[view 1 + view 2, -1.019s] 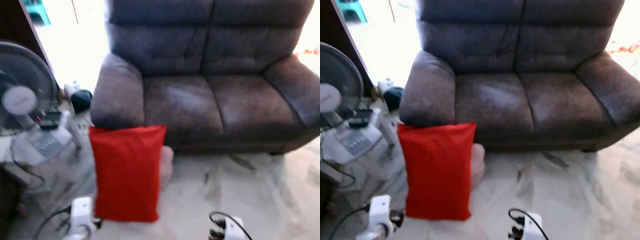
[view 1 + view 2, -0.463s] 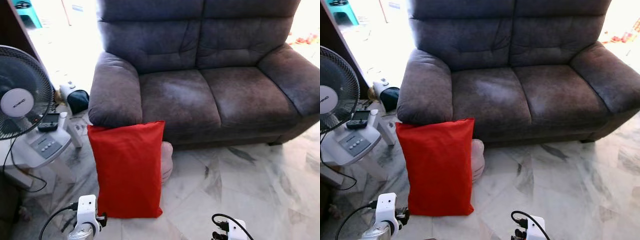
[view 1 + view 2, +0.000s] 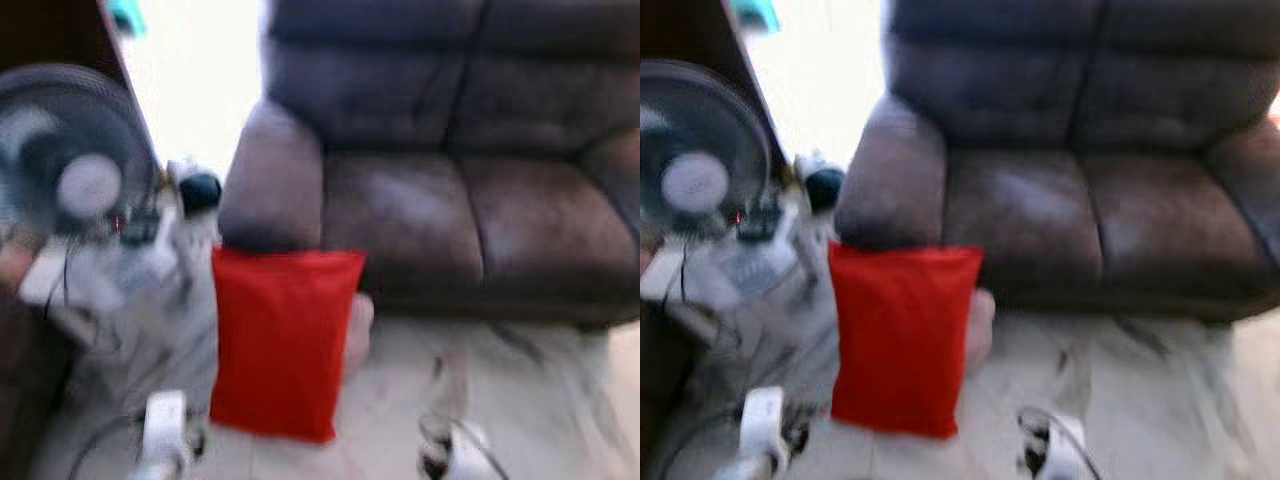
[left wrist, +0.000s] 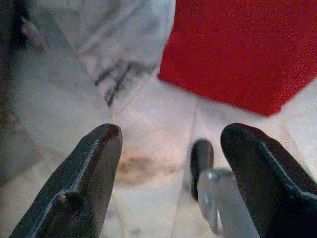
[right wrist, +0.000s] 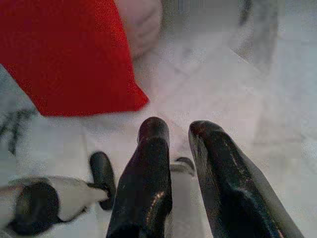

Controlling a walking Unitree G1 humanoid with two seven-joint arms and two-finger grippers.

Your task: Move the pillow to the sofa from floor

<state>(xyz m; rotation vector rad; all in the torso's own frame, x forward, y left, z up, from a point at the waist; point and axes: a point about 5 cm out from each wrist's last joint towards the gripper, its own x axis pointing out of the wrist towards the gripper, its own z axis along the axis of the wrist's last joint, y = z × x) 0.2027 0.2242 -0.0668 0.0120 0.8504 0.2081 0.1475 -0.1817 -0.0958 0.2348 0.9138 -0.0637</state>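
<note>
The red pillow (image 3: 283,340) stands upright on the marble floor, leaning against the front of the grey sofa's (image 3: 450,200) left armrest. The head views are blurred. Both arms are low, in front of the pillow; their wrists show at the bottom edge of the head views. In the left wrist view my left gripper (image 4: 168,144) is open, its fingers wide apart over bare floor, a short way from the pillow's lower corner (image 4: 242,49). My right gripper (image 5: 177,128) is slightly open with nothing in it, over the floor a little before the pillow (image 5: 64,54).
A pale rounded object (image 3: 357,325) lies on the floor behind the pillow, against the sofa base. A standing fan (image 3: 85,185) with cables and a white base is at the left, beside a dark cabinet. A dark object (image 3: 200,190) sits beside the armrest.
The whole picture has shifted to the right and turned blurred, so the camera moved. The pillow still leans on the armrest. Both arms stay low.
</note>
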